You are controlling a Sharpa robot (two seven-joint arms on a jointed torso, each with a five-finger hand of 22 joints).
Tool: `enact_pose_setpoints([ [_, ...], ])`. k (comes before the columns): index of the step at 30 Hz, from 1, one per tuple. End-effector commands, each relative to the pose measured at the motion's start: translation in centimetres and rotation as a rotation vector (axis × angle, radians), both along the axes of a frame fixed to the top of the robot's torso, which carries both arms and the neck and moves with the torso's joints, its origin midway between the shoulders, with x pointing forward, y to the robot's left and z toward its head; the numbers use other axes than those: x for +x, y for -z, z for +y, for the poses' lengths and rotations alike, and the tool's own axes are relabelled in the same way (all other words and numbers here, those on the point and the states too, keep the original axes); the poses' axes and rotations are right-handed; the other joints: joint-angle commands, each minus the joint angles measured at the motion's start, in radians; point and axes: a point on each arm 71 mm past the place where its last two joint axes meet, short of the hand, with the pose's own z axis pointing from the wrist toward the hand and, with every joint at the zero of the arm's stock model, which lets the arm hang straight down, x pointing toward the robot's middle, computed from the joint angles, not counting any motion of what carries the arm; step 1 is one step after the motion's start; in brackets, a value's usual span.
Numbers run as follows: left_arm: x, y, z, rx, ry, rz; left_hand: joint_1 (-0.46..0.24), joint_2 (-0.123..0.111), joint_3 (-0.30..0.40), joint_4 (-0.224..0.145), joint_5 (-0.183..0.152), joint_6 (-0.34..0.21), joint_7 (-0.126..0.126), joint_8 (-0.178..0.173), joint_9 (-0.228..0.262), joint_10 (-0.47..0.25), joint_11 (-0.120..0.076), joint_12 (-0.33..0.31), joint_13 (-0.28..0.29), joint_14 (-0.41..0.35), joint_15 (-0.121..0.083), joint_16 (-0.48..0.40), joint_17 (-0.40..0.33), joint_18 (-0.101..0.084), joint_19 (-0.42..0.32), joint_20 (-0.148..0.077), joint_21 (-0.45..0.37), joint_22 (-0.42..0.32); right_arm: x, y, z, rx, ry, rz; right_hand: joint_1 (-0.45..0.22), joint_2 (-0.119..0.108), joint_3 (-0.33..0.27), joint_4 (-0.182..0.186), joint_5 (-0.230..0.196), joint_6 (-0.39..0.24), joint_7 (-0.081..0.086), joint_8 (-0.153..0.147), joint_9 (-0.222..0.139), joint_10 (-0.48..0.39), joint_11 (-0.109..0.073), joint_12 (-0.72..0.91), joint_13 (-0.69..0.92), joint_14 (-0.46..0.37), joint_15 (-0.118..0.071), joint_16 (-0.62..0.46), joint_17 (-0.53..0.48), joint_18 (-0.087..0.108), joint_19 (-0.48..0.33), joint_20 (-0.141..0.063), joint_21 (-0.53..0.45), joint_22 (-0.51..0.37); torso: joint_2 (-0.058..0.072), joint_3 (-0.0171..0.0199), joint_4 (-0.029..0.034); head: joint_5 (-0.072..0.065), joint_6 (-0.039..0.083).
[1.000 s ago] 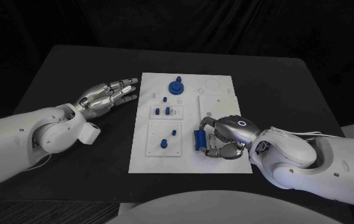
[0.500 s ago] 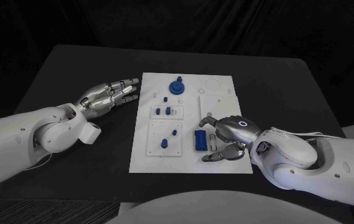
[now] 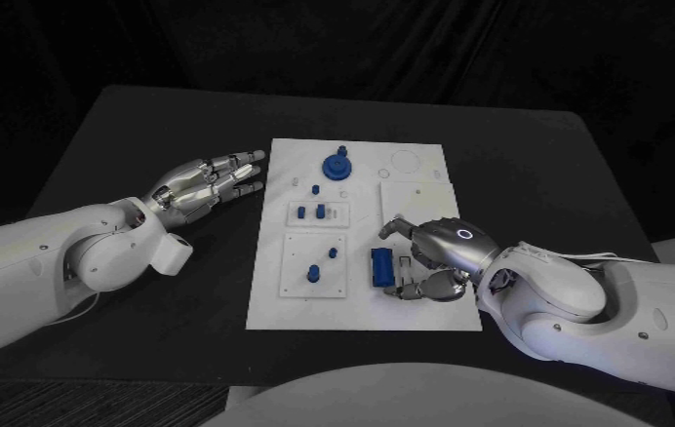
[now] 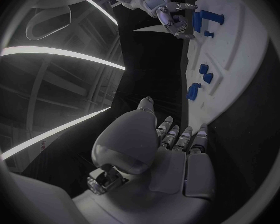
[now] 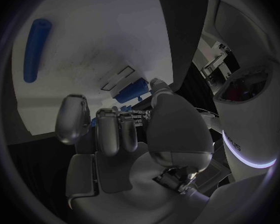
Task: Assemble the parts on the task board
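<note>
Desk (image 3: pixel 127 144) of black carried the white task board (image 3: pixel 422 315) at its middle. Beside the board's left edge, above the dark surface, the left hand (image 3: pixel 209 185) hovered with its fingers stretched and slightly apart, holding nothing, their tips just reaching the board's upper left corner. The right hand (image 3: pixel 429 256) hovered over the board's lower right part with its fingers curled in; nothing could be seen in its grasp. Just beside those fingers, a long blue part (image 3: pixel 379 266) lay flat on the board, apart from the hand as far as the head view showed. A round blue part (image 3: pixel 337 165) stood near the board's top. Smaller blue parts sat in a raised plate (image 3: pixel 318 213) at mid-board, and two more (image 3: pixel 312 273) stood on the lower left plate.
</note>
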Motion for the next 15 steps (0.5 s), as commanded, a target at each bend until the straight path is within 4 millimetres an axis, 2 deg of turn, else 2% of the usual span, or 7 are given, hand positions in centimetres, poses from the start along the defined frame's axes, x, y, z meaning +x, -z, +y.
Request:
enact_pose_setpoints([
  [1, -0.1, 0.0, -0.2, -0.016, 0.012, 0.003, 0.007, -0.001, 0.005, 0.001, 0.001, 0.000, 0.010, 0.004, 0.002, -0.001, 0.006, 0.004, 0.001, 0.003, 0.001, 0.006, 0.002, -0.007, 0.008, 0.001, 0.004, 0.001, 0.0, -0.2, 0.0, 0.026, 0.003, -0.028, -0.005, 0.017, 0.009, 0.000, 0.015, 0.011, 0.001, 0.007, -0.005, 0.106, 0.008, 0.003, 0.263, 0.072, 0.008, -0.001, 0.100, 0.005, 0.001, 0.003, 0.004, 0.164, 0.000, -0.0005, 0.0004, 0.000, 0.000],
  [6, -0.1, 0.0, -0.2, -0.017, 0.011, 0.002, 0.008, -0.001, 0.005, 0.001, 0.002, 0.001, 0.011, 0.005, 0.002, 0.001, 0.007, 0.005, 0.002, 0.003, 0.002, 0.006, 0.002, -0.008, 0.009, 0.001, 0.004, 0.001, 0.0, -0.2, -0.4, 0.049, 0.031, -0.007, -0.013, 0.035, 0.022, -0.001, 0.026, 0.018, 0.001, 0.012, -0.011, 0.106, 0.009, 0.003, 0.263, 0.071, 0.008, -0.003, 0.098, 0.006, 0.000, 0.003, 0.002, 0.164, 0.001, -0.0003, 0.0004, 0.002, 0.000],
  [8, -0.1, 0.0, -0.2, -0.017, 0.009, 0.000, 0.008, -0.001, 0.005, 0.001, 0.002, 0.001, 0.011, 0.005, 0.002, 0.001, 0.007, 0.005, 0.002, 0.003, 0.002, 0.007, 0.002, -0.008, 0.009, 0.001, 0.004, 0.002, 0.0, -0.4, -1.1, 0.094, 0.091, 0.044, -0.037, 0.041, 0.024, -0.001, -0.043, 0.070, 0.000, 0.040, -0.013, 0.106, 0.007, 0.003, 0.263, 0.073, 0.007, -0.001, 0.101, 0.004, 0.004, 0.002, 0.010, 0.166, 0.000, -0.0002, 0.0006, 0.003, 0.000],
  [9, -0.1, 0.0, -0.2, -0.017, 0.008, -0.001, 0.008, -0.001, 0.005, 0.001, 0.002, 0.001, 0.011, 0.005, 0.002, 0.001, 0.007, 0.005, 0.002, 0.003, 0.002, 0.007, 0.002, -0.008, 0.009, 0.001, 0.004, 0.002, 0.1, -0.5, -1.4, 0.112, 0.118, 0.065, -0.057, 0.071, 0.031, -0.009, -0.076, 0.128, -0.001, 0.072, -0.006, 0.106, 0.007, 0.003, 0.263, 0.075, 0.007, 0.004, 0.109, 0.002, 0.010, 0.002, 0.021, 0.169, 0.000, -0.0006, 0.0011, 0.002, 0.000],
  [10, -0.1, 0.0, -0.2, -0.017, 0.007, -0.001, 0.008, -0.001, 0.004, 0.001, 0.002, 0.003, 0.011, 0.005, 0.002, 0.002, 0.007, 0.005, 0.002, 0.003, 0.002, 0.007, 0.002, -0.008, 0.009, 0.001, 0.005, 0.002, 0.3, -0.8, -1.7, 0.128, 0.147, 0.085, -0.064, 0.090, 0.035, -0.004, -0.072, 0.194, -0.004, 0.111, 0.008, 0.106, 0.007, 0.003, 0.263, 0.077, 0.007, 0.009, 0.116, -0.002, 0.019, 0.000, 0.043, 0.175, 0.000, -0.0007, 0.0019, 0.001, 0.000],
  [12, -0.1, 0.0, -0.1, -0.016, 0.005, -0.001, 0.008, -0.001, 0.004, 0.001, 0.002, 0.003, 0.011, 0.005, 0.002, 0.002, 0.007, 0.005, 0.002, 0.003, 0.002, 0.007, 0.002, -0.008, 0.009, 0.001, 0.005, 0.002, 1.0, -1.6, -2.4, 0.154, 0.206, 0.124, -0.072, 0.101, 0.033, -0.005, -0.053, 0.280, -0.015, 0.166, 0.035, 0.106, 0.009, 0.003, 0.263, 0.086, 0.008, 0.030, 0.154, -0.009, 0.033, 0.002, 0.079, 0.184, 0.000, -0.0005, 0.0019, -0.001, 0.000],
  [15, -0.2, 0.0, -0.1, -0.015, 0.002, -0.002, 0.008, -0.003, 0.004, 0.000, 0.002, 0.005, 0.011, 0.006, 0.002, 0.002, 0.006, 0.005, 0.002, 0.003, 0.001, 0.007, 0.002, -0.008, 0.010, 0.001, 0.005, 0.002, 2.5, -3.4, -3.7, 0.180, 0.301, 0.194, -0.088, 0.112, 0.025, -0.005, -0.064, 0.374, -0.029, 0.189, 0.054, 0.106, 0.004, 0.003, 0.263, 0.089, 0.005, 0.041, 0.173, -0.014, 0.043, -0.001, 0.108, 0.191, -0.001, -0.0004, -0.0016, -0.001, 0.000],
])
